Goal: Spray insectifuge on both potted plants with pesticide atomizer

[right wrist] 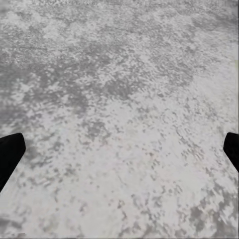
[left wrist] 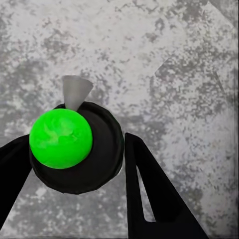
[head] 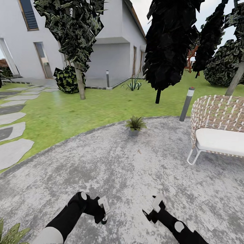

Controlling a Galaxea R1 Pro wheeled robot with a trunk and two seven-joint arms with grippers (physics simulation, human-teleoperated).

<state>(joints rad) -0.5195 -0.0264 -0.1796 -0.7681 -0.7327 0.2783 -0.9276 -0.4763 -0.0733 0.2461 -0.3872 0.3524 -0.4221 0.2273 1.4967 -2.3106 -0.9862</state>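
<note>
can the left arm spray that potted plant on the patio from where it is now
Probably not yet. The left gripper holds the atomizer, but the potted plant stands well ahead across bare paving.

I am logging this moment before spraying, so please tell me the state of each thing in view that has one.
Atomizer: gripped in left end effector, nozzle over patio.
Left end effector: shut on atomizer.
Right end effector: open, empty.
Plant ahead: upright in its pot, at patio edge.
Chair: upright, seat empty.
Near lamp: upright; lit or not, cannot tell.
</note>
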